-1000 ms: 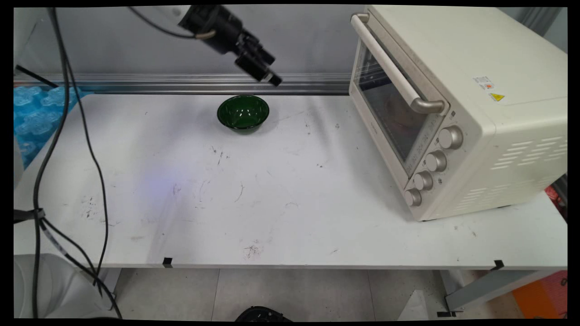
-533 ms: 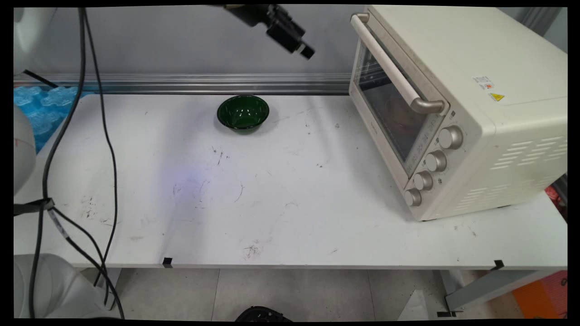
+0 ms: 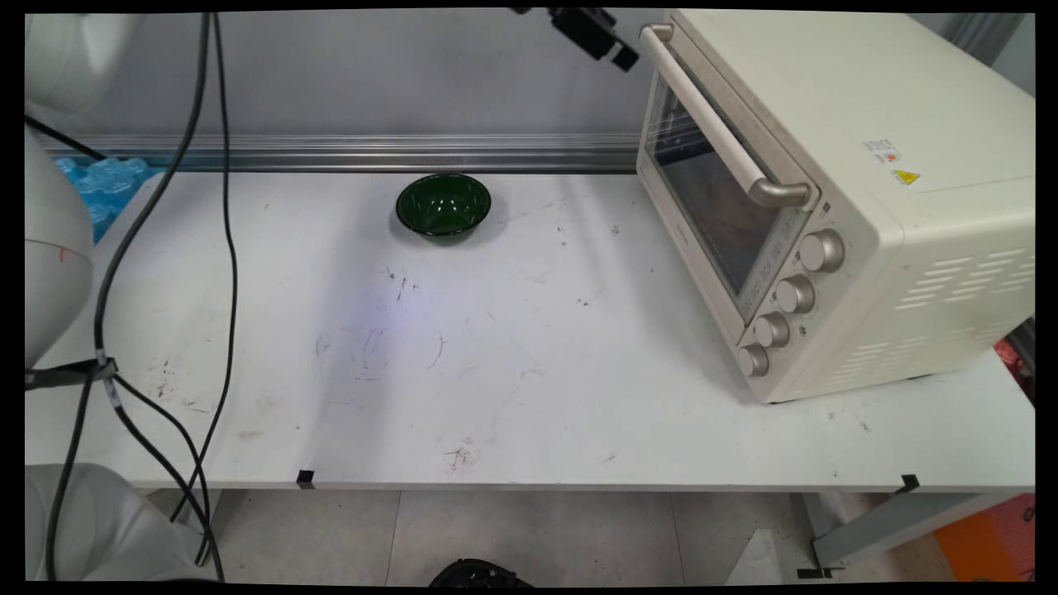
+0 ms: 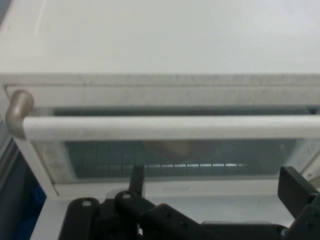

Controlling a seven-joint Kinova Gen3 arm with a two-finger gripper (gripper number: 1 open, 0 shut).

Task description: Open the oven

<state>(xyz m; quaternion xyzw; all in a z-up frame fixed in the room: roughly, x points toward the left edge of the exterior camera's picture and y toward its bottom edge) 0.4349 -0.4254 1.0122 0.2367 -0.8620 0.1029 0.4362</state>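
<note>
Black claw (image 3: 621,56) spread wide, empty, near oven handle (image 4: 165,127), door shut

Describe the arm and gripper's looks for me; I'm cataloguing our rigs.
The arm is smooth, rounded white plastic with a thin red mark on one link. Black cables hang from it, bundled with tape low down. The gripper is black, with angular jointed linkage and two flat fingers.
</note>
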